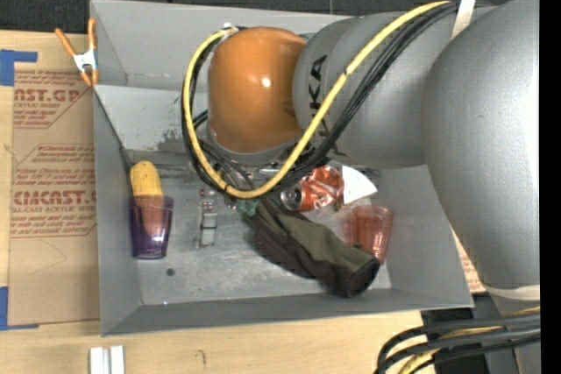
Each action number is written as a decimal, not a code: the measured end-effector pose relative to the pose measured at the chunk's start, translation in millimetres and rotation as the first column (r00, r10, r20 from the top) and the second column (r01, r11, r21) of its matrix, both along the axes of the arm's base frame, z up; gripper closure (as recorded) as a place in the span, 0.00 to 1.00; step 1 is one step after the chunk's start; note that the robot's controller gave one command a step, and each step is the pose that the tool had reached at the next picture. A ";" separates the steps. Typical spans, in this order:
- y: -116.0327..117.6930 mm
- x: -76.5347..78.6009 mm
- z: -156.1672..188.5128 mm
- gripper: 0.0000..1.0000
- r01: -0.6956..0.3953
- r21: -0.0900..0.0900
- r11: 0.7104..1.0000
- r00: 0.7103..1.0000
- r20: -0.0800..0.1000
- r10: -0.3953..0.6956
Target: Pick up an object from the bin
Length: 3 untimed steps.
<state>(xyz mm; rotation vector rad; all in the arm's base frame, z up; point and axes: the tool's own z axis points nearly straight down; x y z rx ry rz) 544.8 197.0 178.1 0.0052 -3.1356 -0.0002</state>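
A grey metal bin (114, 276) seen from above, with a robot arm (412, 74) reaching in from the right. At the left of the bin floor lies a yellow cob (145, 179), its lower end touching the mouth of a purple cup (151, 229) that lies just below it. Right of these, over a bare patch of floor left of centre, the gripper (209, 222) comes down from under the arm's orange cover (254, 88), which yellow and black cables (195, 101) loop around. Whether the gripper is wide, narrow or holding anything cannot be told from this angle. It sits between the purple cup on its left and a dark cloth (311, 254) on its right, near both, and no contact with either can be seen. The dark cloth lies crumpled along the front of the bin. Behind it is a crushed red can (317, 188) against a white paper (358, 184), and a red cup (368, 228) lies at the right, touching the cloth.
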 end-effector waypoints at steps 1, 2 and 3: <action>-1.1 1.6 4.9 0.00 0.002 0.001 1.000 1.000 0.007 -0.002; 24.5 14.5 -35.7 0.00 0.005 0.004 1.000 1.000 0.017 -0.005; 37.5 20.1 -84.2 0.00 -0.151 0.000 0.989 0.988 0.009 0.151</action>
